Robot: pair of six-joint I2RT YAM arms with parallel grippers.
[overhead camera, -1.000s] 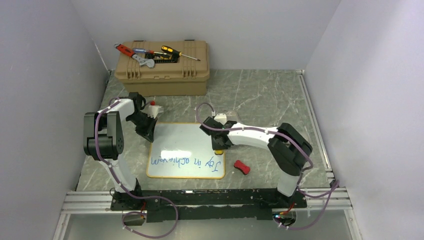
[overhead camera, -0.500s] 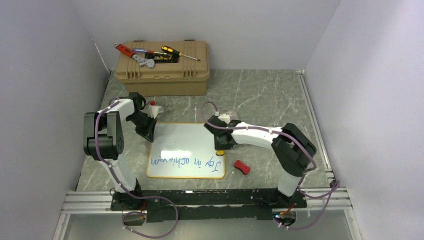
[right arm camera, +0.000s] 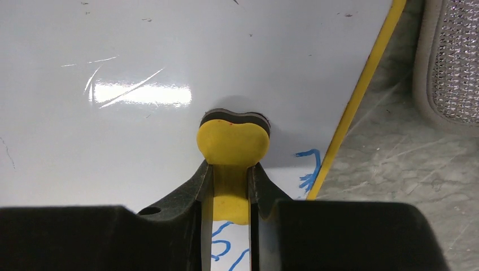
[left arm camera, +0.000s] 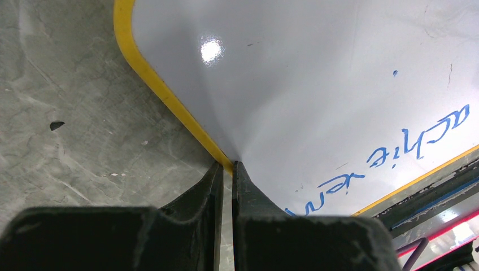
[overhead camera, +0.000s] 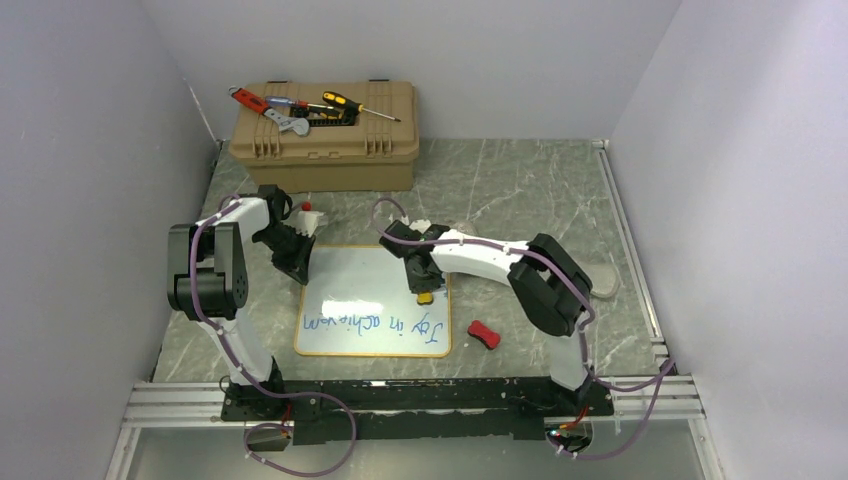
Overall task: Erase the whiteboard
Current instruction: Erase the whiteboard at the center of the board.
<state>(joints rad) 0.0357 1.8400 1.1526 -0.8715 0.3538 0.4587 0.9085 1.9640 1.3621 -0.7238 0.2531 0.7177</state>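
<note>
The whiteboard (overhead camera: 360, 280) lies flat on the marble table, white with a thin yellow-orange frame. Blue handwriting (overhead camera: 370, 322) runs along its near edge. My left gripper (overhead camera: 300, 268) is at the board's left edge, its two black fingers pinched on the frame (left arm camera: 227, 165). My right gripper (overhead camera: 424, 285) is shut on a yellow eraser (right arm camera: 233, 141), whose dark pad rests on the white surface near the right frame edge. A few blue strokes (right arm camera: 308, 169) show just beside the eraser, and more writing (left arm camera: 418, 141) appears in the left wrist view.
A tan toolbox (overhead camera: 325, 135) with screwdrivers and a wrench on its lid stands at the back. A small red object (overhead camera: 484, 334) lies on the table right of the board. A beige-rimmed mesh thing (right arm camera: 452, 62) shows beyond the board's right edge.
My right arm has swung left, carrying the eraser a little further onto the board. The left arm and the blue writing look unchanged.
</note>
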